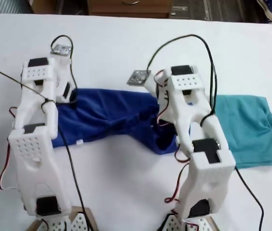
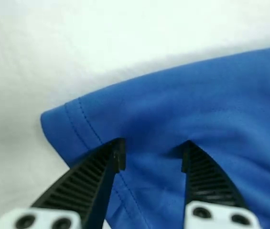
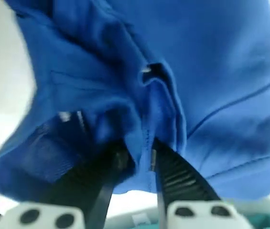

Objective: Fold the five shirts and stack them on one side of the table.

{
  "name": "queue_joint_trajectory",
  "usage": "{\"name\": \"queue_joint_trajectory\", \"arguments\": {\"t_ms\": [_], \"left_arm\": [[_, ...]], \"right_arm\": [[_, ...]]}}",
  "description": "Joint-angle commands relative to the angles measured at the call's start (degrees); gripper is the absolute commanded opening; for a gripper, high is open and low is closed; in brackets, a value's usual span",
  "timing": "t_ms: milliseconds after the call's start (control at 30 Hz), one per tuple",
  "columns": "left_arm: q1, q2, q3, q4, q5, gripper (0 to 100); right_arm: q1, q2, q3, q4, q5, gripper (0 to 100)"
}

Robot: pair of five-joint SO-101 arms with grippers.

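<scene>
A blue shirt (image 1: 111, 115) lies crumpled across the middle of the white table (image 1: 126, 178). My left gripper (image 1: 71, 94) is at the shirt's left end. In the left wrist view that gripper (image 2: 153, 155) is open, its two fingertips pressed onto the blue shirt (image 2: 201, 105) just inside a hemmed corner. My right gripper (image 1: 161, 115) is at the shirt's right end, where the cloth bunches up. In the right wrist view it (image 3: 138, 157) is shut on a fold of the blue shirt (image 3: 211, 71), which hangs lifted from it. A folded teal shirt (image 1: 251, 130) lies flat at the right.
Two small metal plates (image 1: 61, 49) (image 1: 139, 77) are mounted at the wrist ends of the arms. Black cables (image 1: 193, 41) loop over both arms. The table's far edge borders wooden furniture (image 1: 126, 7). Bare tabletop extends in front of the blue shirt.
</scene>
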Motion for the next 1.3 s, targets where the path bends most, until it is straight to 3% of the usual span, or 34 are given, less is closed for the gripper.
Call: {"name": "queue_joint_trajectory", "arguments": {"t_ms": [0,500,833,1033,1267], "left_arm": [[0.4,0.4,-0.9,-2.0,0.0,21],[0.4,0.4,-0.9,-2.0,0.0,21],[0.4,0.4,-0.9,-2.0,0.0,21],[0.4,0.4,-0.8,-2.0,0.0,21],[0.4,0.4,-0.8,-2.0,0.0,21]], "right_arm": [[1.0,1.0,-0.6,-1.6,0.4,6.9],[1.2,1.6,-15.0,0.7,0.4,4.2],[1.2,3.1,-16.4,-2.8,0.4,4.3],[1.2,8.1,-17.4,-3.5,0.3,19.5],[1.3,9.3,-26.5,-1.8,-0.1,15.9]]}}
